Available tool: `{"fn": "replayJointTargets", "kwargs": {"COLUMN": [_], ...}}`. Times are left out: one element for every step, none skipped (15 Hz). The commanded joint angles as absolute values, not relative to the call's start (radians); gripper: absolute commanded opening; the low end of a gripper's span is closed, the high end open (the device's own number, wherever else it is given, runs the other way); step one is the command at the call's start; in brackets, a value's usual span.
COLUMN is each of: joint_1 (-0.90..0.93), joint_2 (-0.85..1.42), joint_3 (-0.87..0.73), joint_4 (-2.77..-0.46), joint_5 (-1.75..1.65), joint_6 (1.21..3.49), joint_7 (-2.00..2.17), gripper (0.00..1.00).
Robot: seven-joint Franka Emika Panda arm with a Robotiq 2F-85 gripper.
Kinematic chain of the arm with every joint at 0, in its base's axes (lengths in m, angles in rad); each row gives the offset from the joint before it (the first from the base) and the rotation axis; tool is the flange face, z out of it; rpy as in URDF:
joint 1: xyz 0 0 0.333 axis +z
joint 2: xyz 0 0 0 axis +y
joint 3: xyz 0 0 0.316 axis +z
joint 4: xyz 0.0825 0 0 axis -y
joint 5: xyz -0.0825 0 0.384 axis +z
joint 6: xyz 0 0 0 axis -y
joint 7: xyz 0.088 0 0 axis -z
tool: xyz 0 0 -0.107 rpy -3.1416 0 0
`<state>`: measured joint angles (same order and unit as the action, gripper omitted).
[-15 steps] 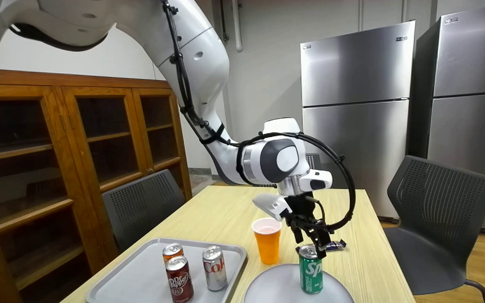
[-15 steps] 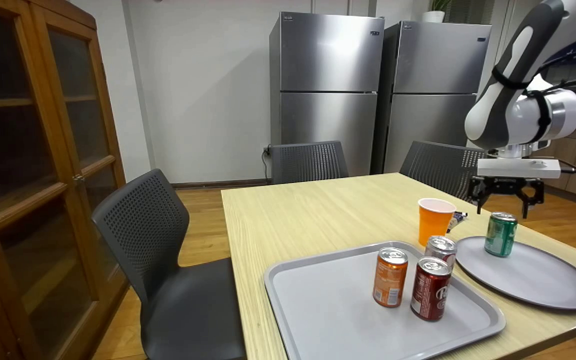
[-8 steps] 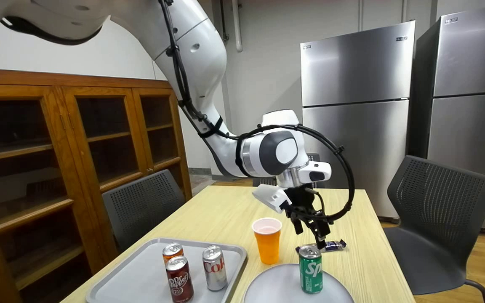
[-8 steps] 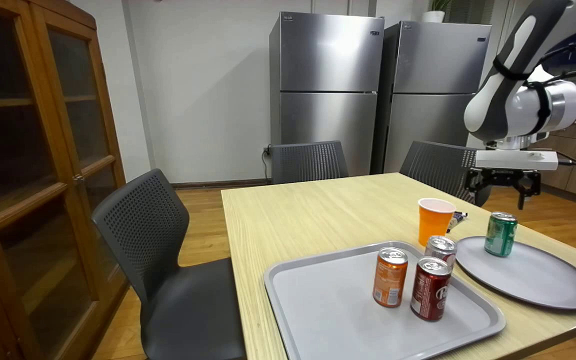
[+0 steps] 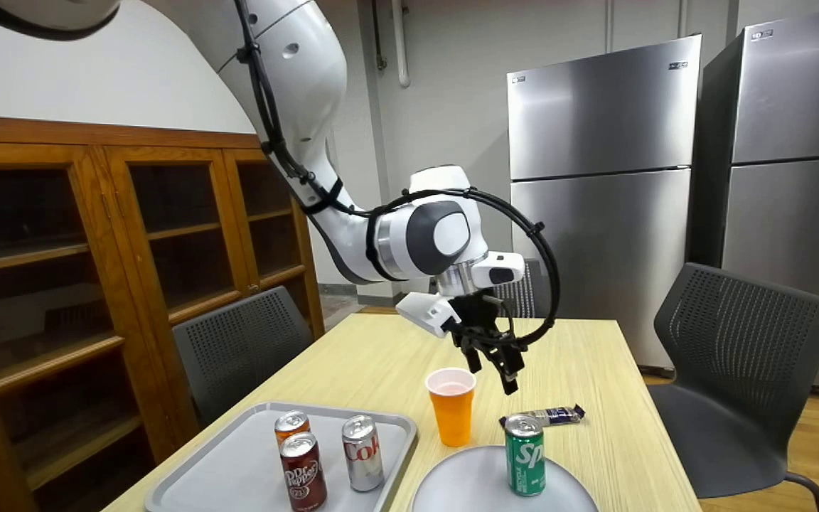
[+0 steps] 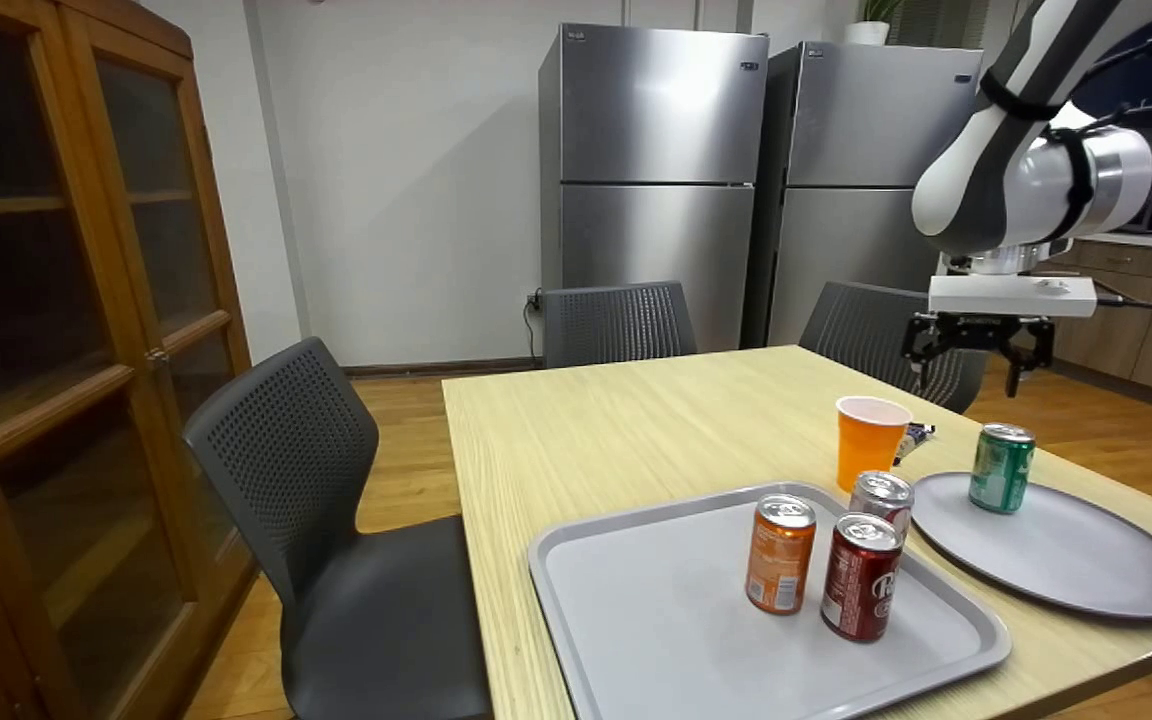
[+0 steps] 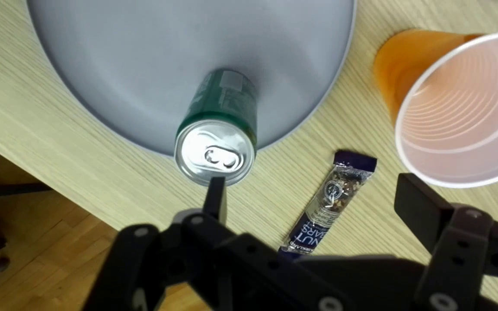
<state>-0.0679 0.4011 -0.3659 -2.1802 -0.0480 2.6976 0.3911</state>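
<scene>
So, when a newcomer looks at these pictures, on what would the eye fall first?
Probably on the white arm that stretches over the table, its gripper open and empty. Then perhaps on the orange cup, standing on the table near the plate, and the green can upright on that plate. In both exterior views, two steel fridges also shine behind the table.

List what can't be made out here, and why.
Nut bar: fine print too small to read in the wrist view.
Orange cup: rim partly cut off by the wrist view's right edge.
Orange can: lower part hidden behind the Dr Pepper can in an exterior view.
Tray: nearest part cut off by the bottom edge in both exterior views.
Robot arm: base beyond the frame edges in both exterior views.
</scene>
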Motion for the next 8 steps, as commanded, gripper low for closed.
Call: {"fn": "replayJointTargets", "kwargs": {"joint_1": [-0.007,0.006,0.021,0.035,0.049,0.06,0.071,0.078], "joint_2": [0.296,0.278,0.259,0.243,0.225,0.209,0.192,0.176], "joint_3": [-0.385,-0.387,-0.389,-0.391,-0.394,-0.395,-0.394,-0.39], "joint_4": [-2.294,-2.315,-2.337,-2.357,-2.379,-2.397,-2.419,-2.437], "joint_5": [-0.114,-0.13,-0.149,-0.17,-0.196,-0.218,-0.245,-0.266], "joint_6": [2.727,2.733,2.736,2.74,2.744,2.746,2.748,2.749], "joint_7": [0.455,0.472,0.494,0.516,0.543,0.567,0.595,0.619], "gripper": [1.0,1.0,1.0,1.0,1.0,1.0,1.0,1.0]}}
